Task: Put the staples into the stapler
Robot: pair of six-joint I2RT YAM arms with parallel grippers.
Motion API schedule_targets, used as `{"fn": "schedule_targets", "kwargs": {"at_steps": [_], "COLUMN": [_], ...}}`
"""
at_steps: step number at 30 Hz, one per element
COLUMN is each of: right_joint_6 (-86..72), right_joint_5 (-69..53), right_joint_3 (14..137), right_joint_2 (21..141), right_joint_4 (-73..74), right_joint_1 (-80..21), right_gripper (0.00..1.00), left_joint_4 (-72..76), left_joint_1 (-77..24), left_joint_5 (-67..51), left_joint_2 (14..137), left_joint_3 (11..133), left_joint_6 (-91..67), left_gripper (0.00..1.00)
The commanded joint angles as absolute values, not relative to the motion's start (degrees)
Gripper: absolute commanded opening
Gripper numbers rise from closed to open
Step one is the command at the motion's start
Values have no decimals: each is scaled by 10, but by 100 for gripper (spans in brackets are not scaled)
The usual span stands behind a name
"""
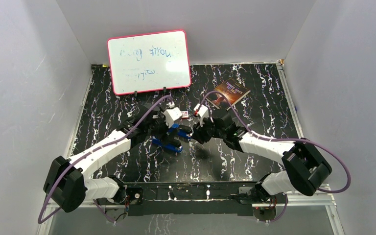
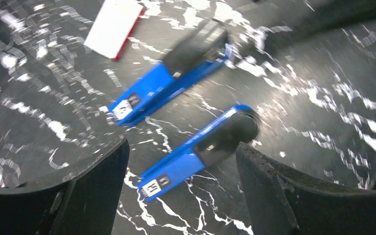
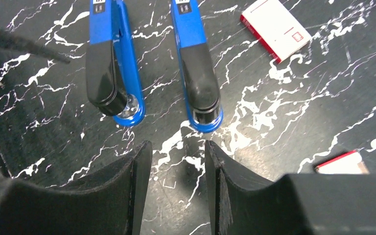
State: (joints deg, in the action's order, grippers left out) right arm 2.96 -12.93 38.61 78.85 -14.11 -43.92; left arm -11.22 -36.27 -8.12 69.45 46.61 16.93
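Two blue staplers with black tops lie side by side on the black marbled table: the left one (image 3: 110, 63) and the right one (image 3: 196, 68). My right gripper (image 3: 177, 145) stands open just short of their rounded ends, with only table between its fingers and a tiny pale U-shaped mark there (image 3: 169, 184). My left gripper (image 2: 182, 147) hangs open over the nearer stapler (image 2: 200, 147), which lies between its fingers without touching them. The other stapler (image 2: 171, 81) lies beyond it. From above, both grippers meet over the staplers (image 1: 170, 143). The U-shaped mark looks like a loose staple.
A small white box with a red edge (image 3: 274, 27) lies beyond the staplers, also in the left wrist view (image 2: 112, 27). A second red-edged box (image 3: 342, 164) peeks from behind my right finger. A pink-framed whiteboard (image 1: 148, 61) stands and a dark book (image 1: 232, 92) lies at the back.
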Motion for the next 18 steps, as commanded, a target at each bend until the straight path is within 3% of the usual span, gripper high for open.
{"fn": "schedule_targets", "kwargs": {"at_steps": [1,8,18], "right_joint_6": [8,3,-2], "right_joint_5": [-151,-155,-157], "right_joint_3": [376,359,354], "right_joint_2": [763,747,734], "right_joint_4": [-123,-122,-118], "right_joint_1": [-438,-438,-438], "right_gripper": [52,52,52], "left_joint_4": [-156,-214,-153], "left_joint_1": [-361,-358,-329], "left_joint_5": [-259,-275,-222], "left_joint_2": [682,738,826], "left_joint_3": [454,451,445], "left_joint_6": [341,415,426], "left_gripper": [76,69,50]}}
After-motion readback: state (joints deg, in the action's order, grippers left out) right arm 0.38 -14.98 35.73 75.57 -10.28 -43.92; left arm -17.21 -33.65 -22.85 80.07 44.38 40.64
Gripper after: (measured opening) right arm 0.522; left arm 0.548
